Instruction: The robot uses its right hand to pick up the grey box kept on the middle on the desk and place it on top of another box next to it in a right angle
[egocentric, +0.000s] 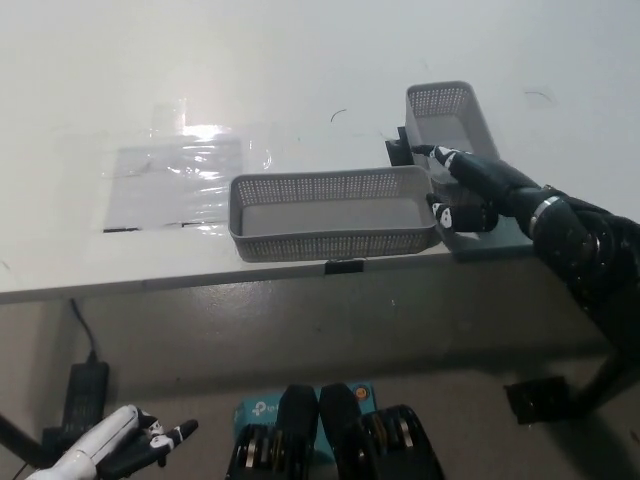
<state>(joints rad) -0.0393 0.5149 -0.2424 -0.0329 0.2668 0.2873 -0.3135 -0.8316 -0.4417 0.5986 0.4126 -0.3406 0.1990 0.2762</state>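
Right hand spreads its fingers over the far box, not yet gripping; lifting and stacking onto the near box remain.

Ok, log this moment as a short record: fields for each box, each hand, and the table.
right hand: black, over the near end of the far box, fingers spread across its rim; grasp not clear
far box: grey mesh, on the table, lengthways away from the robot
near box: grey mesh, crosswise at the table's front edge, empty
left hand: white, low at lower left, off the table, holding nothing
table: white, plastic sheet lying at left
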